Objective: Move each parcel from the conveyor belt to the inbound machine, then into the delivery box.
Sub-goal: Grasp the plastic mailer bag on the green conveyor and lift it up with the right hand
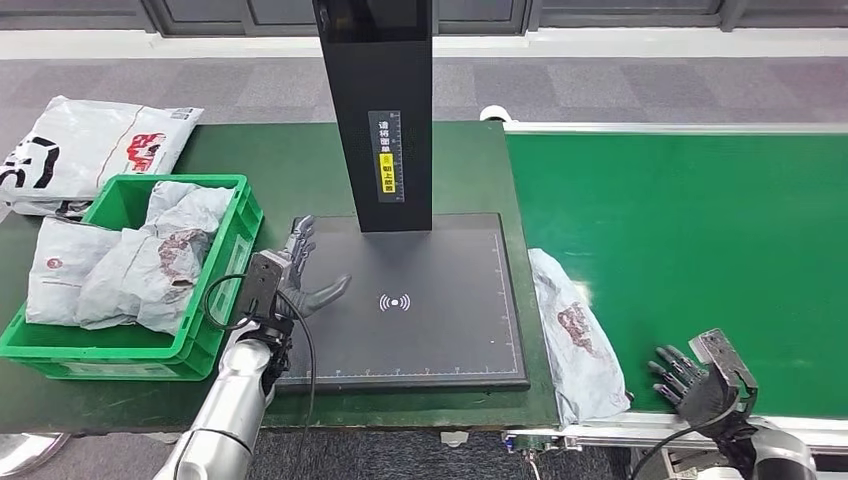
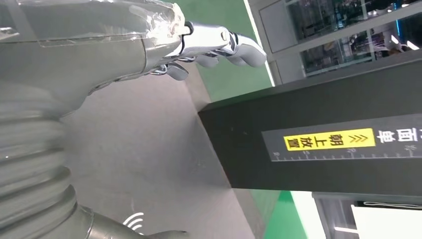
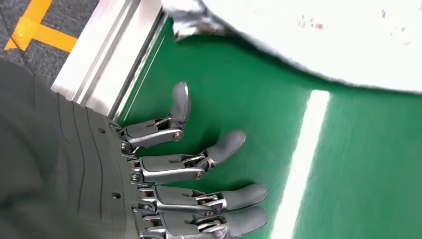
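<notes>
Right robot hand (image 1: pixel 690 380) hovers spread and empty just beside the grey poly-mailer parcel (image 1: pixel 578 335). It looks light, soft and slippery; I would grip its bulging middle.

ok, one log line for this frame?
left hand: open over scanner pad | right hand: open over belt | parcel: at belt edge, ungrasped

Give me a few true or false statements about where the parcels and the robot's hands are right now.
1. A grey plastic parcel lies at the green conveyor belt's left edge. True.
2. The left hand holds a parcel. False: it is empty, fingers spread over the black inbound machine's scan plate.
3. The green plastic crate holds parcels. True.
4. The right hand grips the parcel. False: it is open, apart from it.
</notes>
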Available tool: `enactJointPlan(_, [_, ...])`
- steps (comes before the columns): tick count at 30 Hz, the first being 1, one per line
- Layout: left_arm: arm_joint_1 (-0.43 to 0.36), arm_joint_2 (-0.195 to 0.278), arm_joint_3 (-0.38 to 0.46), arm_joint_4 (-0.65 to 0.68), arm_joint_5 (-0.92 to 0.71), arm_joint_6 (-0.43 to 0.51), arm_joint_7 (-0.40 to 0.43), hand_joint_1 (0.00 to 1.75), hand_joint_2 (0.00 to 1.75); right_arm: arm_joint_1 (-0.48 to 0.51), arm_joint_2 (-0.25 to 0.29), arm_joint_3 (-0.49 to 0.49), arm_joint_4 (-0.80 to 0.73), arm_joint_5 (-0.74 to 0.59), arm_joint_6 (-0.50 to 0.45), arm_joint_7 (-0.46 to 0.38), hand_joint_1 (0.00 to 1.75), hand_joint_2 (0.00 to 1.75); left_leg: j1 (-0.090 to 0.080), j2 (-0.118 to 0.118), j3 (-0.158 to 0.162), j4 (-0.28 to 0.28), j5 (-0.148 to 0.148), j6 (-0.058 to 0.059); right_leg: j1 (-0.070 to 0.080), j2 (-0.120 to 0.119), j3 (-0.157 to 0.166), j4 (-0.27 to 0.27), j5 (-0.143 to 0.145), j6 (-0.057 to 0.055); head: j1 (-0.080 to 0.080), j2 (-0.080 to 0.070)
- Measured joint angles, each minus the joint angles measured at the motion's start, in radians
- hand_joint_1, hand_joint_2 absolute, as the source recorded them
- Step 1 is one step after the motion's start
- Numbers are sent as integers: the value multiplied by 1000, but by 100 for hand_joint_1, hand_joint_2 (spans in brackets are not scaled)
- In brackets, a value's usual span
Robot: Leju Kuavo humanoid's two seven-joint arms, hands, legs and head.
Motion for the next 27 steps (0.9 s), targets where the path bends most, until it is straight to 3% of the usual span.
enactJointPlan(6, [-28, -7, 0, 17, -1, 2, 1, 0, 175, -8, 12, 8, 12, 5, 25, 17, 0, 0, 2, 1, 15, 0, -8, 1, 1, 0, 18, -1, -8, 0, 0, 0])
enactJointPlan(21, [-85, -30, 0, 35, -3, 5, 3, 0, 175, -58, 56, 40, 26, 25, 15, 124, 0, 0, 5, 14, 24, 0, -14, 1, 4, 13, 26, -7, -7, 2, 0, 0])
enactJointPlan(25, [-89, -33, 0, 34, -3, 11, 2, 0, 175, -75, 75, 58, 33, 39, 1, 147, 0, 175, 6, 15, 23, 0, -14, 1, 5, 14, 26, -8, -6, 2, 0, 0])
enactJointPlan(27, [-89, -35, 0, 32, -4, 15, 1, 0, 175, -81, 82, 65, 34, 44, -6, 153, 0, 175, 6, 16, 21, 0, -13, 1, 5, 15, 23, -8, -5, 2, 0, 0])
